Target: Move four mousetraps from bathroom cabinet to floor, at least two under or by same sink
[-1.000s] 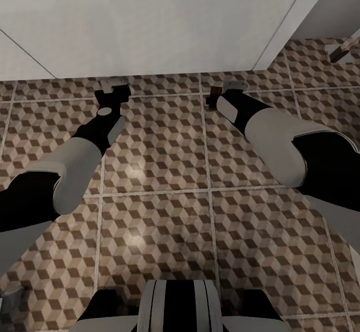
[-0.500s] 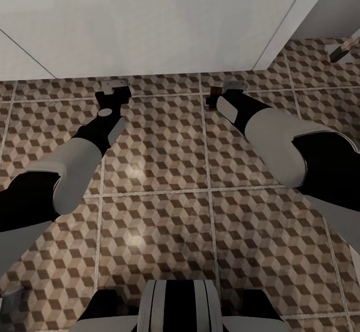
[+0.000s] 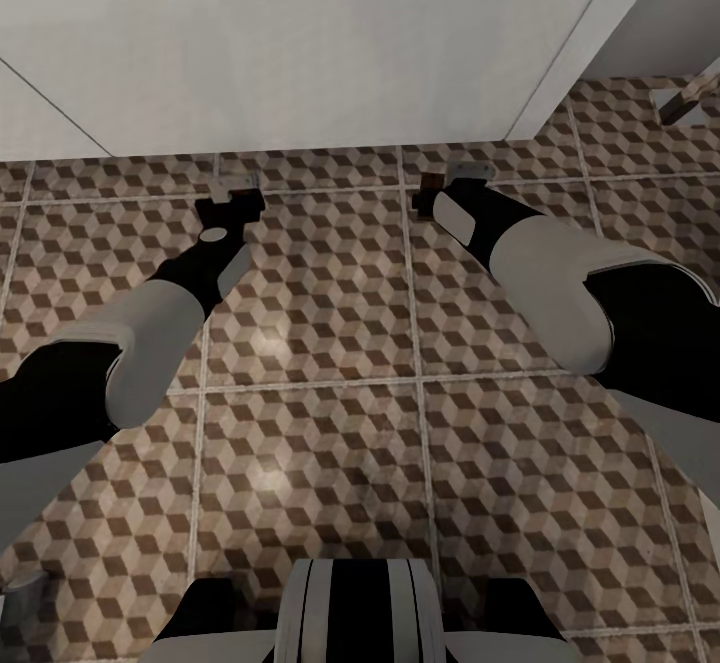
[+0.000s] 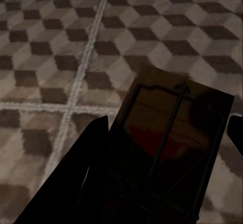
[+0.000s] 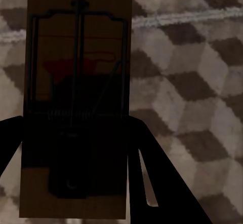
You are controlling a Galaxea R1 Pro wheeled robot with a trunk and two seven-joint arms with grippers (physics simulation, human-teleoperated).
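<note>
Head view: our left end effector [image 3: 229, 186] at 11 o'clock and right end effector [image 3: 452, 181] at 1 o'clock hang over the bathroom floor [image 3: 330, 413]. Wrist views show the left open around a mousetrap and the right grasping one: the left mousetrap [image 4: 169, 133] and the right mousetrap [image 5: 76, 82].

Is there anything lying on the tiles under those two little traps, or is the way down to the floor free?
Nothing visible is in the way. Each mousetrap sits between a pincer's fingers, left pincer and right pincer, with only bare patterned floor showing beneath and around them.
</note>
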